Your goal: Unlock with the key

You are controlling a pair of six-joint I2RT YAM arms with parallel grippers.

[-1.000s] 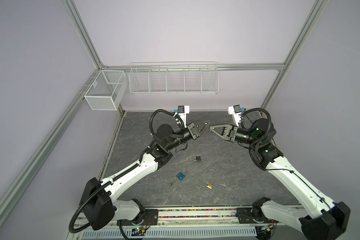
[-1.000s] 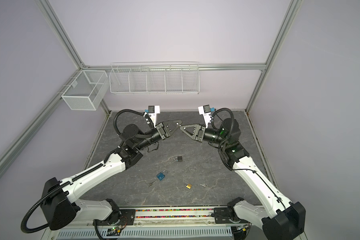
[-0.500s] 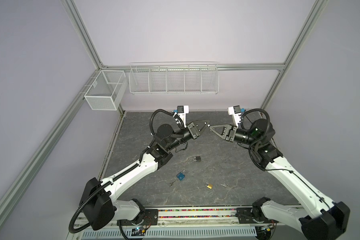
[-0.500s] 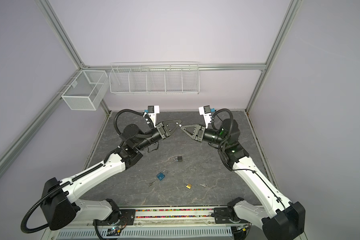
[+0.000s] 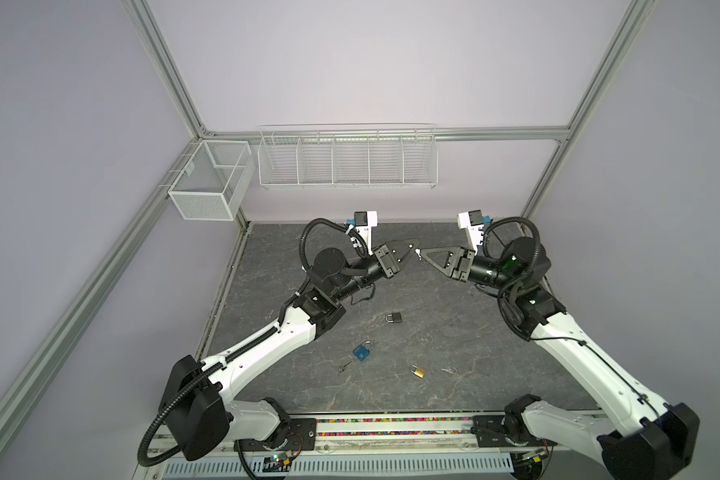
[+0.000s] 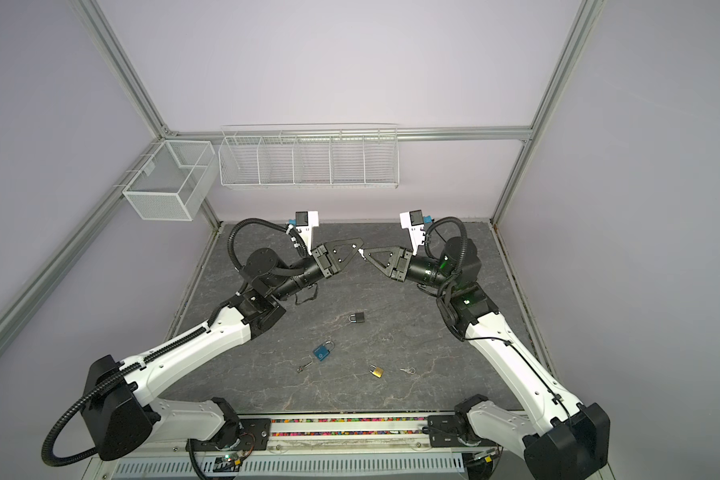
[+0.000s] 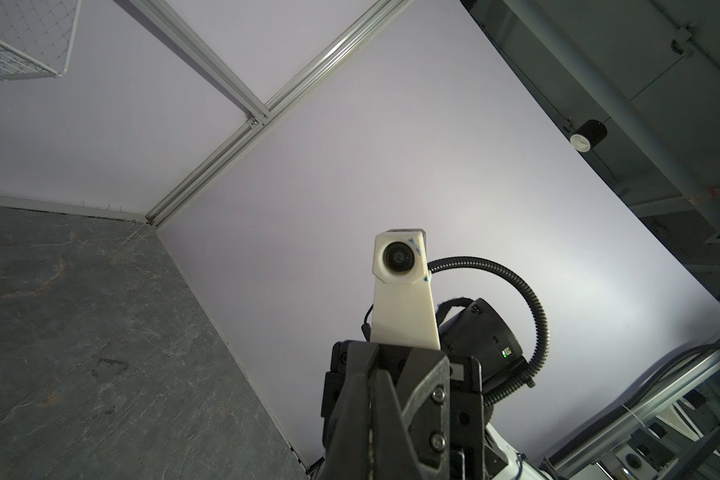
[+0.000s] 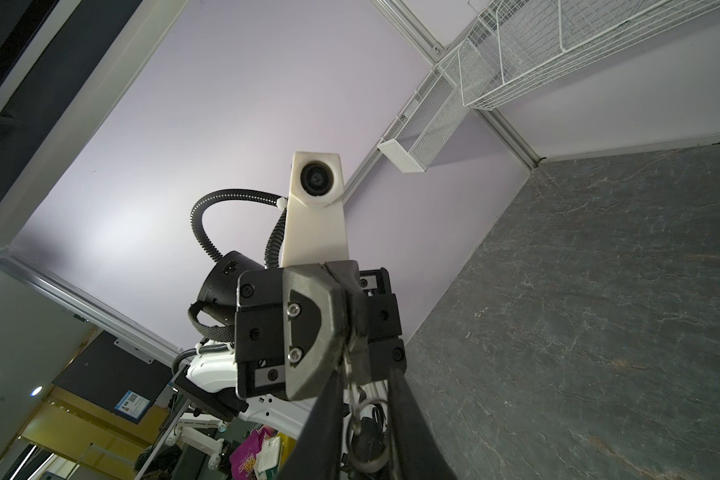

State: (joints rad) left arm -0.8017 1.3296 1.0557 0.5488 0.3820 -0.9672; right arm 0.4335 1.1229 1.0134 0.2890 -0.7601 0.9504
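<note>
Both arms were lifted up above the desk (image 5: 474, 332), nose to nose. The left gripper (image 5: 413, 246) had its jaws clenched tight on a small silver key (image 8: 348, 353), and the key ring (image 8: 366, 419) hung down from it. The right gripper (image 5: 424, 254) met it tip to tip. Its jaws stood a little apart, one on each side of that ring, and I could not tell if they touched it. Down on the desk lay a black padlock (image 5: 393, 318), a blue padlock (image 5: 362, 351) and a brass padlock (image 5: 417, 371), with a spare key (image 5: 345, 366) near the blue one and another spare key (image 5: 449, 370) near the brass one.
</note>
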